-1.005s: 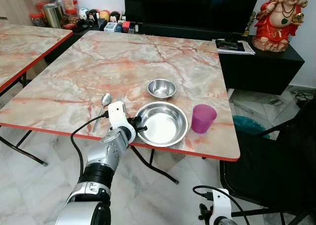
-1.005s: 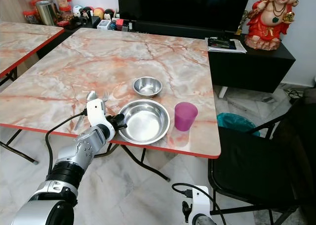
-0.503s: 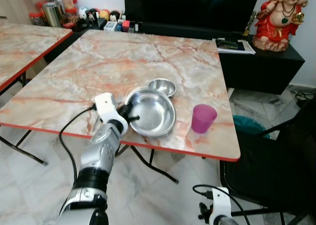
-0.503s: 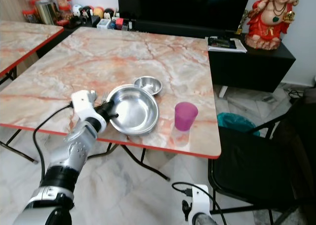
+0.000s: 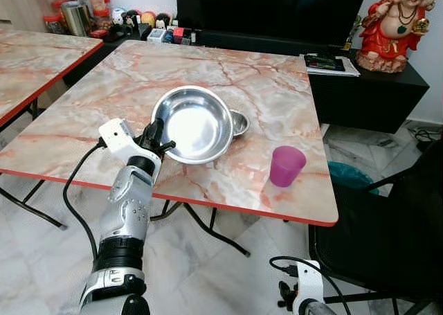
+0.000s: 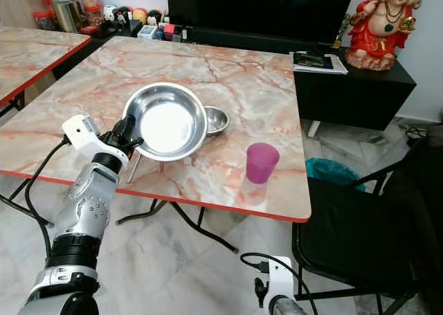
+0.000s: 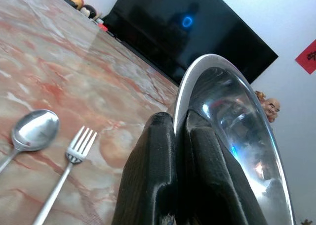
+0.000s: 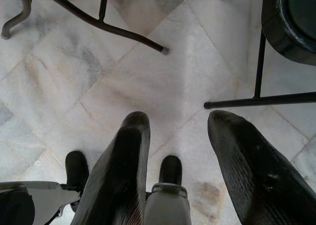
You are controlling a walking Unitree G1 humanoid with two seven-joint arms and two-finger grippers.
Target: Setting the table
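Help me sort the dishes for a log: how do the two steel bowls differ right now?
The large steel bowl is lifted and tilted, its rim pinched by the left tool; the small steel bowl sits flat on the table. The large bowl is much wider and shallower; the small one is compact. The large bowl is fully visible, while it partly hides the small one behind it. Both are shiny, empty, round metal.

Shiny steel plate (image 5: pixel 194 123), tilted, seemingly above table.
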